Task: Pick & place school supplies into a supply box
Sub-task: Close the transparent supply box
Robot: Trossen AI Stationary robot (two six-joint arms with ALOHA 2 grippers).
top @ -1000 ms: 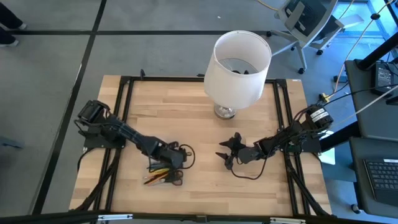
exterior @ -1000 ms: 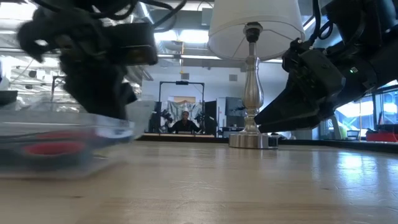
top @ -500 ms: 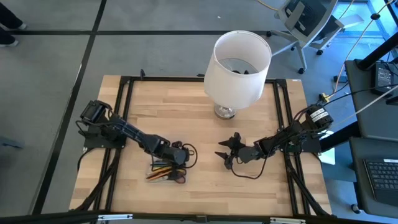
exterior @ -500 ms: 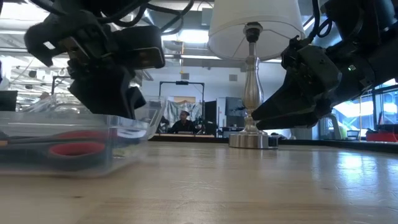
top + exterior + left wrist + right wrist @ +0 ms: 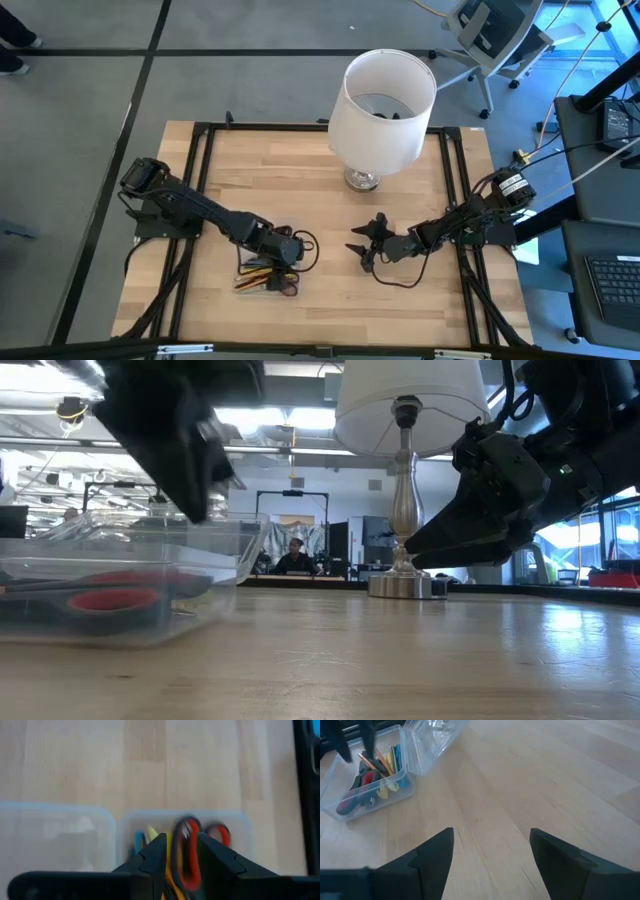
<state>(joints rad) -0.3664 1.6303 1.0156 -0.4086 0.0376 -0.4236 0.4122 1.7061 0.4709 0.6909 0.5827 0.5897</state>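
Left tool (image 5: 181, 854) above the clear box (image 5: 266, 276), fingers a little apart, holding nothing. Inside the box: red scissors (image 5: 190, 851), pencils (image 5: 384, 764). Right tool (image 5: 491, 851) wide open, low over the table (image 5: 320, 200), near the lamp (image 5: 380, 105).

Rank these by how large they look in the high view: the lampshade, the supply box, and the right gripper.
1. The lampshade, clearly largest; it stands nearer the overhead camera, so it looks bigger.
2. The supply box and the right gripper look alike in size, and the left gripper partly hides the box, so I cannot order them.
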